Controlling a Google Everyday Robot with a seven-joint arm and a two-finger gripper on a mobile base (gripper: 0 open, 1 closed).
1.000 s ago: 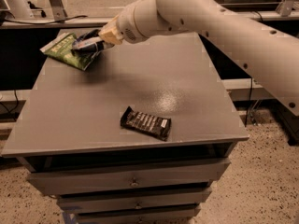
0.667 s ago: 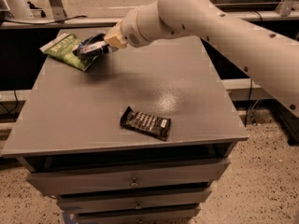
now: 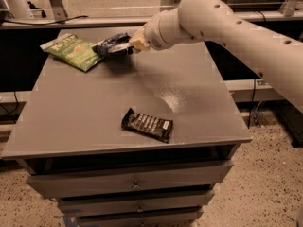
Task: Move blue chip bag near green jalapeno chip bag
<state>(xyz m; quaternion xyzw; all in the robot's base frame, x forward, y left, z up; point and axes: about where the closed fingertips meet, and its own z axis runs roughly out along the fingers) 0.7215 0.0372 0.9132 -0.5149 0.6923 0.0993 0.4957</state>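
Blue chip bag (image 3: 110, 45): dark navy, white marks.
Green jalapeno chip bag (image 3: 72, 52), far left: light green, white lettering band.
Gripper (image 3: 121, 46), back centre, clamping blue chip bag: cream.
Candy wrapper (image 3: 147, 125): black.
Table (image 3: 85, 112): grey.

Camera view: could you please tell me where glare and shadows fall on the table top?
Camera view: a pale glare patch sits on the table right of centre, beyond the candy bar; camera view: a soft shadow lies under the blue bag held in the pincer at the back centre, beside the green bag.
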